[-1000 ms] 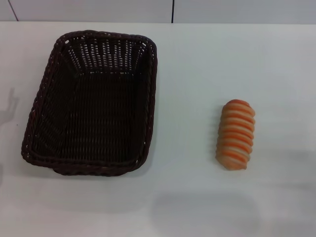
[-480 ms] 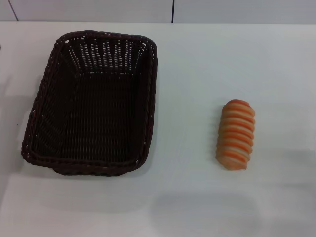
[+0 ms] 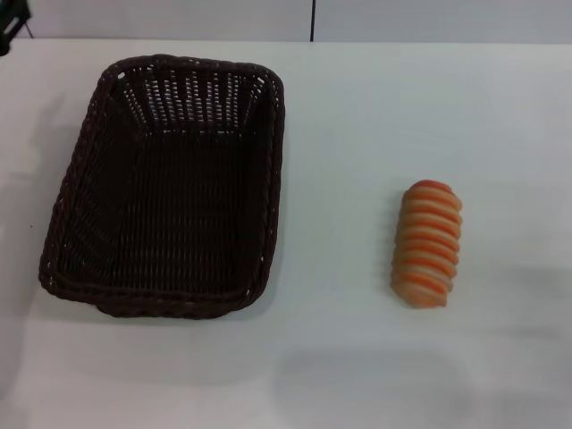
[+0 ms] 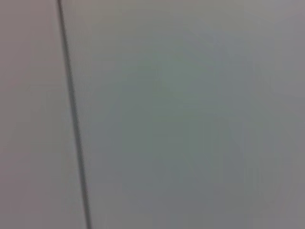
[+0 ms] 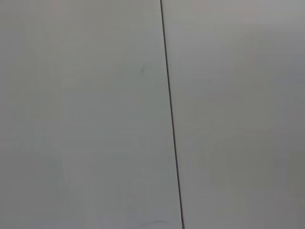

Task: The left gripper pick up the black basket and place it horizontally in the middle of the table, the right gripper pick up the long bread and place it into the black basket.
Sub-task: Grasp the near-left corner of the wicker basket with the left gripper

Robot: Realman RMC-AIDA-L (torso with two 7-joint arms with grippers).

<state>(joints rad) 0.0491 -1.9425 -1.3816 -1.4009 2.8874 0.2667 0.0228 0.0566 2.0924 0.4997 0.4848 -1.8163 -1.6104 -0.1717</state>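
The black basket (image 3: 165, 188) stands on the left half of the white table (image 3: 357, 116), its long side running away from me, and it is empty. The long bread (image 3: 427, 243) lies on the right half of the table, also lengthwise away from me, well apart from the basket. A dark piece of my left gripper (image 3: 11, 22) shows at the far left corner of the head view, beyond and left of the basket. My right gripper is out of view. Both wrist views show only a plain grey wall.
A grey wall with a dark vertical seam (image 3: 313, 20) runs behind the table's far edge. The same kind of seam shows in the left wrist view (image 4: 71, 114) and in the right wrist view (image 5: 170, 114). Bare tabletop lies between basket and bread.
A dark piece of my left gripper has come into the head view's far left corner. The shadow left of the basket has shifted. Basket and bread have not moved.
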